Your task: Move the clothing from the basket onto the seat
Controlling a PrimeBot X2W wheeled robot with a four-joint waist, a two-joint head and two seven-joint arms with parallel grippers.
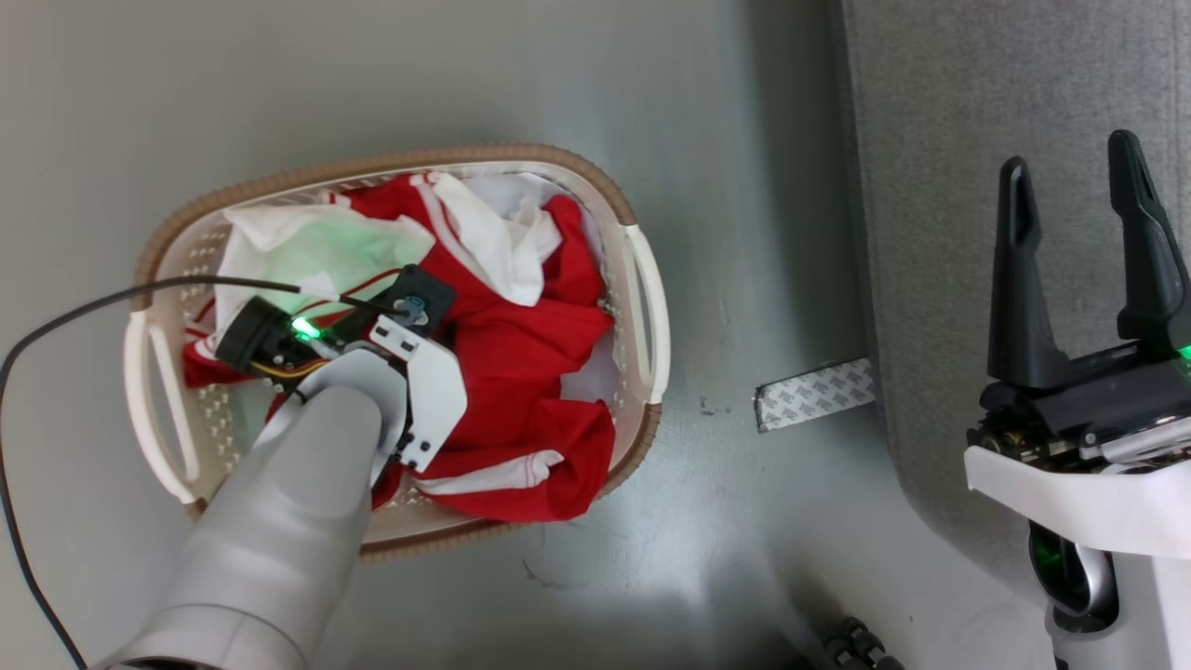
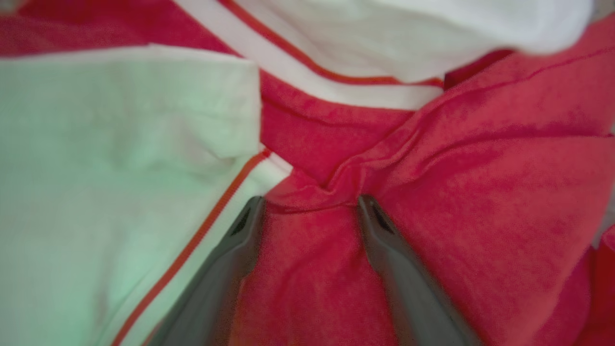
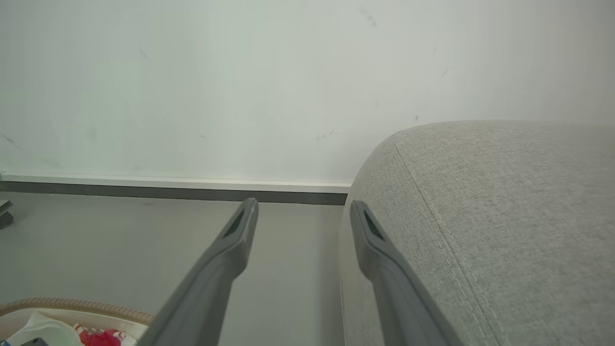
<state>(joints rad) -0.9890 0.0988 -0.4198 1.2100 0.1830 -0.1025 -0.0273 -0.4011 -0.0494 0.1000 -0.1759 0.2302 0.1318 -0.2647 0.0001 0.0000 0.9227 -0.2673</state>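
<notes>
The grey sofa (image 1: pixel 930 186) stands to the right of the laundry basket (image 1: pixel 642 307), with floor (image 1: pixel 744 521) between them. The red-and-white clothing (image 1: pixel 521 354) lies heaped in the basket. The left hand (image 2: pixel 310 204) is down on the heap, fingers spread astride a red fold, unclenched. The right hand (image 1: pixel 1068 154) is released and empty by the sofa's edge.

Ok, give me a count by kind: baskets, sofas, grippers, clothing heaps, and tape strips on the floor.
basket: 1
sofa: 1
grippers: 2, the left gripper and the right gripper
clothing heap: 1, in the basket; number of garments unclear
tape strip: 1
Total: 6
</notes>
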